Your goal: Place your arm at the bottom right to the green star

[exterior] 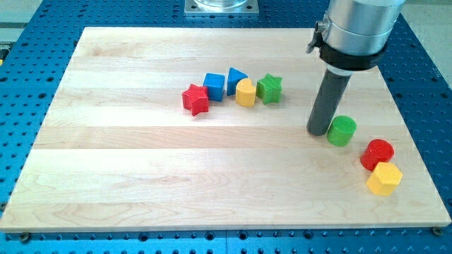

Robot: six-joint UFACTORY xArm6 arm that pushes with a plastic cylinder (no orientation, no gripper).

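A pale wooden board (141,176) lay across a blue perforated metal table (28,14) and filled most of the frame. My tip (319,132), the lower end of a straight dark grey rod hanging from a silver cylindrical arm end (357,28) in the upper right of the frame, rested on the board in the right part of the view. The arm carried no pincer, so there were no jaws to be apart or together; the rod simply ended in a blunt tip.

The green star-shaped block (270,88) sat right of centre in the upper half of the board, at the right end of a short row. Touching it on the left was a yellow rounded block (245,92); just above and left of that stood a blue triangular block (236,78), then a blue cube (214,86), and a red star-shaped block (195,99) ended the row on the left.

My tip stood below and to the right of the green star, clearly apart from it. Just beside the tip on its right, seemingly touching, was a green cylindrical block (342,131). Lower right of that lay a red cylindrical block (377,154), with a yellow hexagonal block (384,178) touching it from below.
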